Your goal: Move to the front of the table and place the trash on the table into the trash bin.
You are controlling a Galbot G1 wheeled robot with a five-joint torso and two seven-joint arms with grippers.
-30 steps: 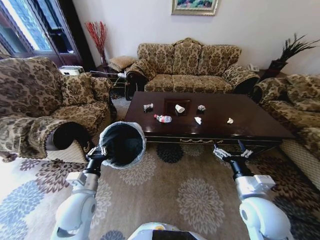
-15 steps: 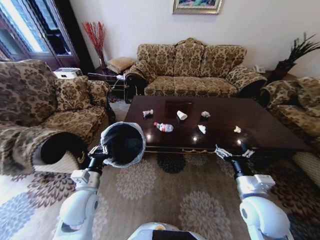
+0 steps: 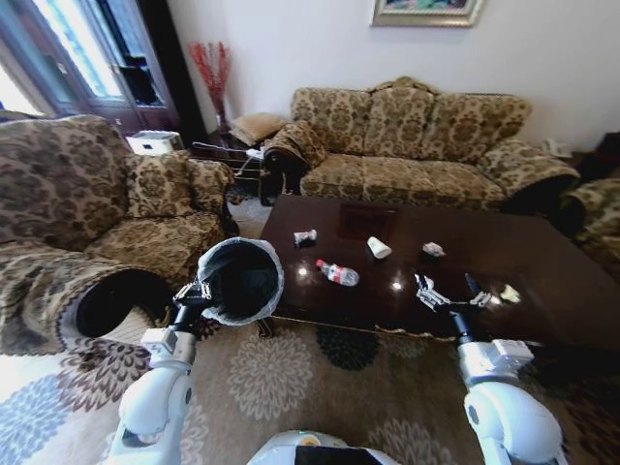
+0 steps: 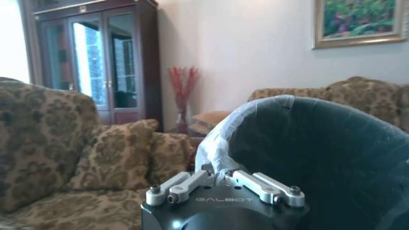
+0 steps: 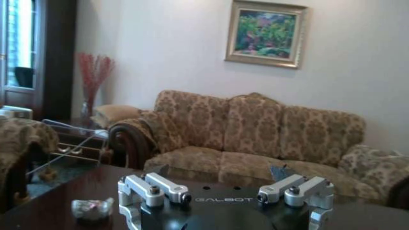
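A living room with pale walls. A three-seat sofa (image 3: pixel 417 136) in brown floral fabric stands against the far wall beneath a gold-framed painting (image 3: pixel 424 10). A matching armchair (image 3: pixel 87 218) sits on the left. Bright daylight reflects in a cabinet's tall dark-framed glass doors (image 3: pixel 82 48). A vase of red stems (image 3: pixel 215 73) fills the corner. A beige rug (image 3: pixel 320 387) with flower medallions covers the floor.

I see a glossy dark wood table (image 3: pixel 542 291) that mirrors the lights. The bin (image 3: pixel 242 281) looks like matt black plastic under a thin, filmy whitish liner. The bottle (image 3: pixel 338 274) is clear plastic, the cup (image 3: pixel 378 248) white paper. Both pincers show brushed metal links on smooth black housings.
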